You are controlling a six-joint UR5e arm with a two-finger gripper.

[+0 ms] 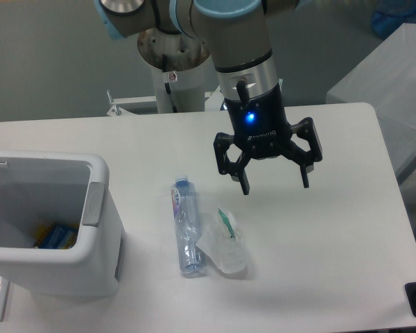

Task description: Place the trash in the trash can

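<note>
1. The crushed water bottle (pixel 186 227) lies flat on the white table (pixel 333 263) just below the middle of the frame; its blue cap points toward the top of the picture and its clear body runs down toward the lower edge.
2. The crumpled wrapper (pixel 225 244) rests right beside the bottle on its right side, seemingly touching it near the lower end; a green bit shows at the wrapper's upper part.
3. The trash can (pixel 48 229) stands at the lower left of the frame, well apart from both pieces of trash; it is a white bin with rounded corners and a grey flap on its right rim; something blue and yellow lies inside at the bottom.
4. The gripper (pixel 274 187) hangs above the table, up and to the right of the wrapper; its jaws are spread wide, fingers pointing down; they hold nothing and touch nothing; a blue light glows on its body.
5. The arm (pixel 239 41) comes down from the top centre of the frame.
</note>
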